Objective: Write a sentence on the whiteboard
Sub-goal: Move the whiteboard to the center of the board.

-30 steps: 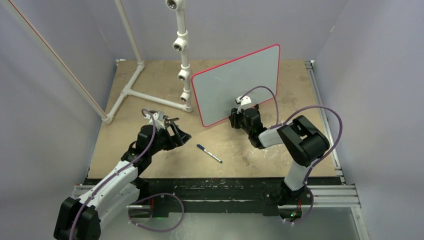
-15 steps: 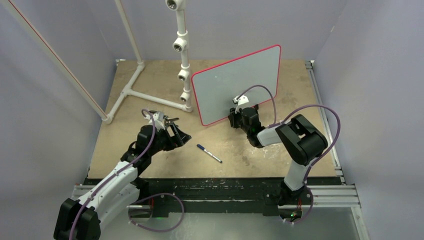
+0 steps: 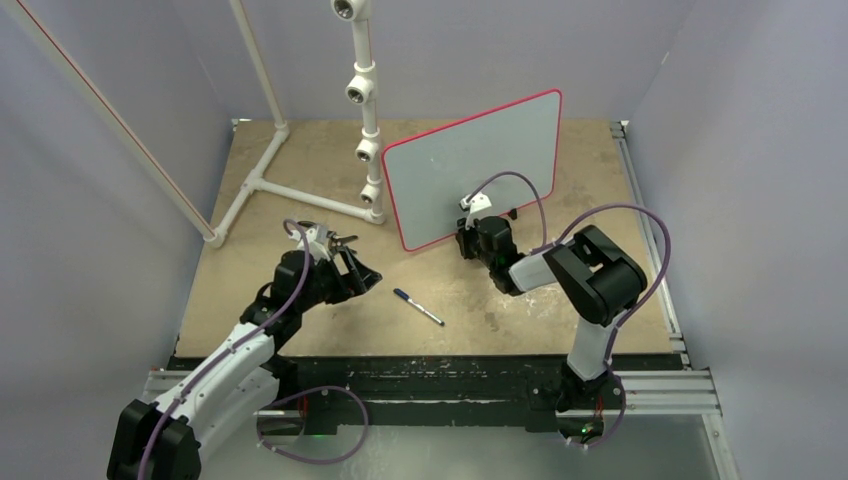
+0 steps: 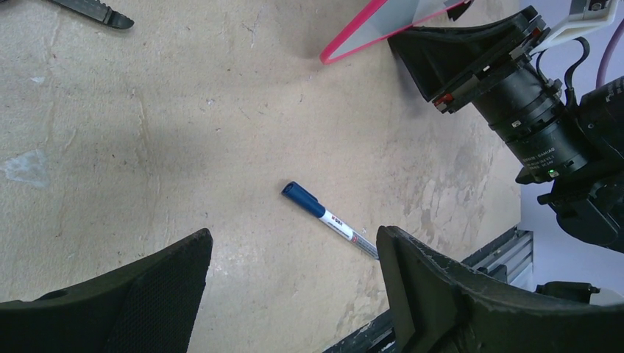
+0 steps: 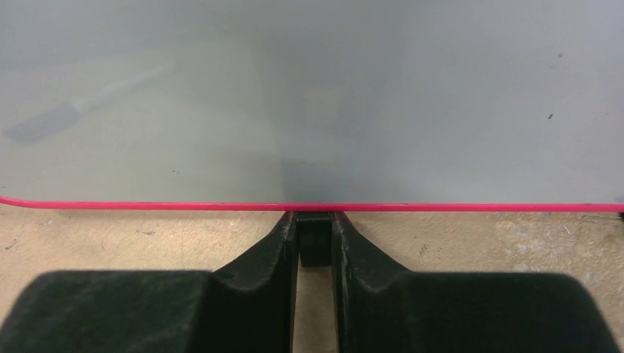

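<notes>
Right jaws: clenched on the black foot (image 5: 314, 239) under the whiteboard's red edge.
Left jaws: released, spread wide above the marker, grasping nothing.
Whiteboard (image 3: 470, 170): stands tilted at the far middle of the table (image 3: 590, 160), face blank. Gripped by one foot only, we think writing pressure could swivel or topple it.
Marker (image 3: 418, 307): lies flat between the arms, apparently capped. An off-centre pinch may roll it away.
Foot: small, so we could lose it.

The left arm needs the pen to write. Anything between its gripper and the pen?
Nothing visible: the pen lies on the table ahead of the open left gripper; the right gripper is off at the whiteboard's edge.
</notes>
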You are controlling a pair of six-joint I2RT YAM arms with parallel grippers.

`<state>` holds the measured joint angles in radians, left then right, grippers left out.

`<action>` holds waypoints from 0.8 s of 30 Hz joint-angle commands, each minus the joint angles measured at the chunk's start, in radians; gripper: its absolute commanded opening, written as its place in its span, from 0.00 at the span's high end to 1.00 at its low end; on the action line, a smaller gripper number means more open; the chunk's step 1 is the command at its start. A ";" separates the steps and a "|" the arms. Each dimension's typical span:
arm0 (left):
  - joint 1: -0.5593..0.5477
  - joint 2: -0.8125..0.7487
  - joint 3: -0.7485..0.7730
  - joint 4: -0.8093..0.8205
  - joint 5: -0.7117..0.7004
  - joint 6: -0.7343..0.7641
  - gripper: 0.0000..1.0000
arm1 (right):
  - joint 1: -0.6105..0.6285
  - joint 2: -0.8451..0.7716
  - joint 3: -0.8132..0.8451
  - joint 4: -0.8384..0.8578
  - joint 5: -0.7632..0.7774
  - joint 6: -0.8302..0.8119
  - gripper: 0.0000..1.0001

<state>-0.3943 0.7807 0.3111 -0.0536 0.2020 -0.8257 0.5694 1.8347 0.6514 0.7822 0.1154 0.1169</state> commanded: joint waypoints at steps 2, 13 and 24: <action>-0.005 -0.021 0.052 -0.017 -0.003 0.026 0.18 | 0.011 0.002 0.038 0.038 0.020 -0.033 0.89; -0.005 -0.039 0.051 -0.042 -0.025 0.053 0.18 | 0.064 -0.048 -0.024 0.042 0.071 -0.037 1.00; -0.005 -0.048 0.068 -0.054 -0.029 0.073 0.18 | 0.156 -0.100 -0.097 0.043 0.105 0.007 1.00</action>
<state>-0.3943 0.7467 0.3260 -0.1005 0.1799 -0.7811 0.6762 1.7737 0.5652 0.7940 0.2214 0.0956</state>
